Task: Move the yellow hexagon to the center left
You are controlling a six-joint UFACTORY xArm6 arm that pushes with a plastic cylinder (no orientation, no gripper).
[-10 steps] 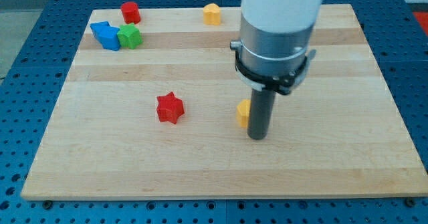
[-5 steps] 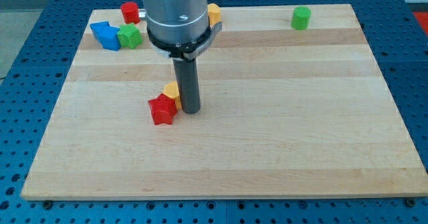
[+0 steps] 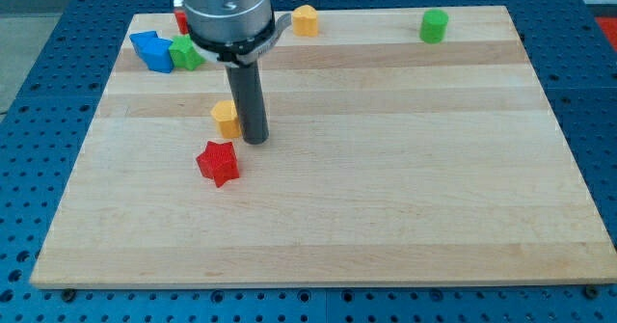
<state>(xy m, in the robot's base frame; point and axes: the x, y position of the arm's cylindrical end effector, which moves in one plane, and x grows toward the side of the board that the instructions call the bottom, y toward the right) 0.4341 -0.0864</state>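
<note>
The yellow hexagon (image 3: pixel 227 118) lies on the wooden board (image 3: pixel 386 169), left of the middle. My tip (image 3: pixel 254 139) stands right against the hexagon's right side. A red star (image 3: pixel 218 162) lies just below and slightly left of the hexagon, apart from it. The arm's grey body hides part of the board's upper left.
A blue block (image 3: pixel 151 50) and a green star (image 3: pixel 185 52) sit together at the upper left. A red block (image 3: pixel 180 19) behind them is partly hidden by the arm. Another yellow block (image 3: pixel 305 20) sits at the top edge. A green cylinder (image 3: pixel 435 24) is at the upper right.
My tip has swept left and upward across the board, pushing the yellow hexagon with it. The red star was knocked down and to the left.
</note>
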